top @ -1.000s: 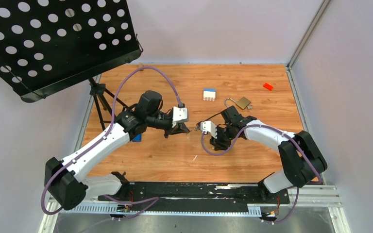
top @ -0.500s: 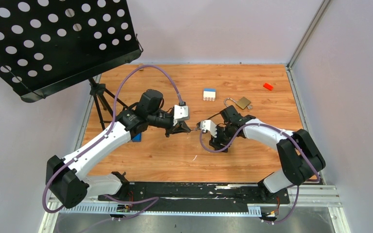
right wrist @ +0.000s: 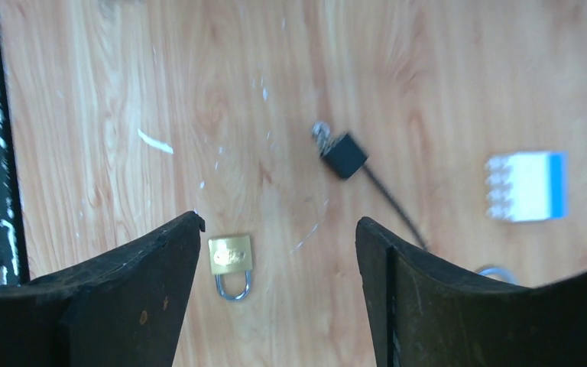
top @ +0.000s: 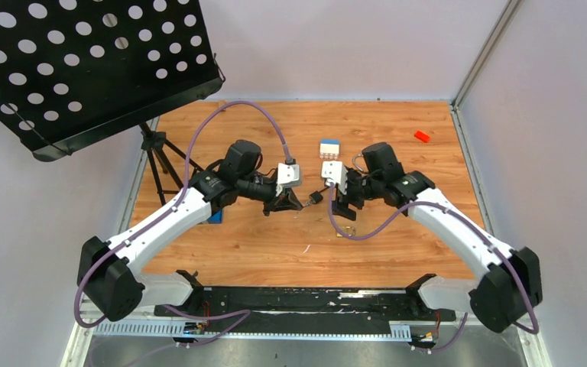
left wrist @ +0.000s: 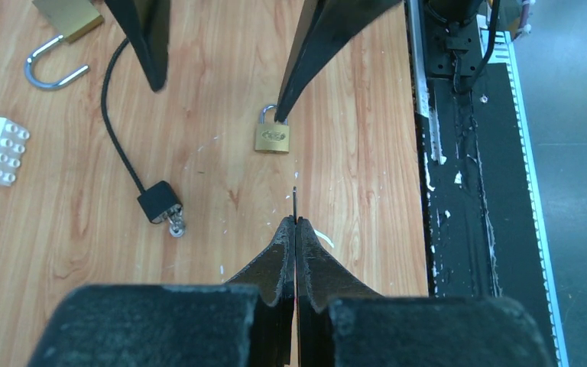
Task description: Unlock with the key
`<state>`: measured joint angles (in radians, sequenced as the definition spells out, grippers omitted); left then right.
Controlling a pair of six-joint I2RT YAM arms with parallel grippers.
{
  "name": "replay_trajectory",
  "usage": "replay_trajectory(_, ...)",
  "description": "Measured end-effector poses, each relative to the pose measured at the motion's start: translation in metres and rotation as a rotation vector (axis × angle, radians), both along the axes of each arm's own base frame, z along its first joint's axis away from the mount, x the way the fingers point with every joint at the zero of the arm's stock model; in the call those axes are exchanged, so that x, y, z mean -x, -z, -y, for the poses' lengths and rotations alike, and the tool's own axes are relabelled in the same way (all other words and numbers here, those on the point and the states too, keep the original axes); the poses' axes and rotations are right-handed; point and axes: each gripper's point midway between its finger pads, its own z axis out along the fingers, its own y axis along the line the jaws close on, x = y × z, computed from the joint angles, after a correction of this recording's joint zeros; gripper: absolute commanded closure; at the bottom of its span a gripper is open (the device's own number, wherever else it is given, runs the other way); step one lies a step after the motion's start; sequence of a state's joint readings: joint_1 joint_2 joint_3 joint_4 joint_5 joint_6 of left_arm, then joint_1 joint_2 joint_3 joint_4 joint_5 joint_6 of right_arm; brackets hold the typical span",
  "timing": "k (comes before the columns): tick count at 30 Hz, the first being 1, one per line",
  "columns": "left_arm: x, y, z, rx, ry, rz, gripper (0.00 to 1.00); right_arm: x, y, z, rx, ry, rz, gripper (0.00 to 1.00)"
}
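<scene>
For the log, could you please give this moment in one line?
left end effector: shut on key | right end effector: open | small padlock: on table

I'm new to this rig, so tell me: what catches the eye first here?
The big perforated black music stand looms over the far-left corner of the table. At mid-table the left claw pinches a thin key, and the right claw gapes beside a small brass padlock.

The left arm [top: 160, 225] and right arm [top: 451, 225] reached inward, wrists close together. The left claw [left wrist: 296, 222] was pinched shut on the key [left wrist: 294, 197]; the right claw [right wrist: 279, 223] stood wide open.
</scene>
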<state>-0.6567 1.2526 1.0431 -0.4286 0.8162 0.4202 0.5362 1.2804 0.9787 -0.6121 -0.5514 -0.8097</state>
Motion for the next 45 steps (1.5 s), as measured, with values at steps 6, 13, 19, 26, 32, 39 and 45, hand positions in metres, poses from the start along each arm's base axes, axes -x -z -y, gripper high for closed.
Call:
replay_trajectory(6,-0.003,0.002,0.004,-0.002,0.001,-0.027,1.00,0.018,-0.071,-0.018,-0.196,-0.093,0.097,0.30)
replay_trajectory(13,-0.004,0.002,0.007,0.010,0.007,-0.040,1.00,0.031,-0.075,-0.033,-0.266,-0.153,0.002,0.40)
replay_trajectory(19,-0.003,0.005,0.010,0.012,0.017,-0.061,1.00,0.033,-0.078,-0.047,-0.290,-0.183,-0.049,0.50)
replay_trajectory(26,-0.003,0.005,0.010,0.013,0.018,-0.067,1.00,0.034,-0.080,-0.060,-0.311,-0.217,-0.088,0.64)
replay_trajectory(32,-0.004,0.003,0.011,0.021,0.017,-0.064,1.00,0.034,-0.070,-0.064,-0.302,-0.222,-0.129,0.67)
replay_trajectory(39,-0.004,0.002,0.012,0.025,0.019,-0.060,1.00,0.038,-0.068,-0.067,-0.306,-0.232,-0.159,0.77)
replay_trajectory(45,-0.005,0.002,0.012,0.026,0.017,-0.057,1.00,0.040,-0.064,-0.069,-0.308,-0.239,-0.188,0.96)
